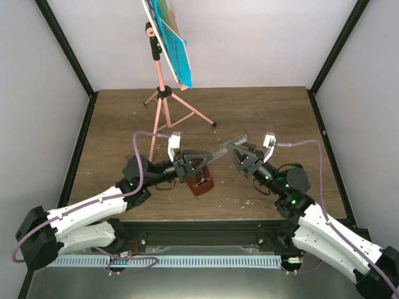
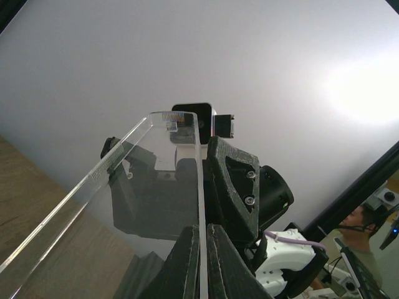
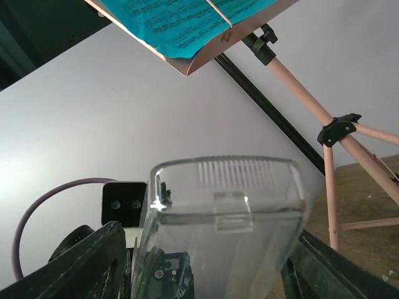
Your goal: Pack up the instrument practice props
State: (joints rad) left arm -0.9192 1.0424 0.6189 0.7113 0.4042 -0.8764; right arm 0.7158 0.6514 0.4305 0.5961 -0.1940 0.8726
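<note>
The clear plastic cover [image 1: 222,147] hangs in the air between both grippers, above the table's middle. My left gripper [image 1: 207,157] is shut on one thin edge of the cover [image 2: 201,187]; in the left wrist view its fingers [image 2: 187,261] pinch that edge. My right gripper [image 1: 234,149] straddles the cover [image 3: 224,205] across its width, with its fingers [image 3: 106,261] still open around both sides. The reddish-brown pyramid metronome [image 1: 201,184] stands uncovered on the table below my left gripper. The pink tripod music stand [image 1: 161,87] stands at the back left and holds blue sheet-music pages [image 1: 173,43].
The stand's pink legs [image 3: 330,187] and its desk with the blue pages [image 3: 181,18] show behind the cover in the right wrist view. Black frame posts [image 1: 68,56] and white walls enclose the wooden table [image 1: 268,118].
</note>
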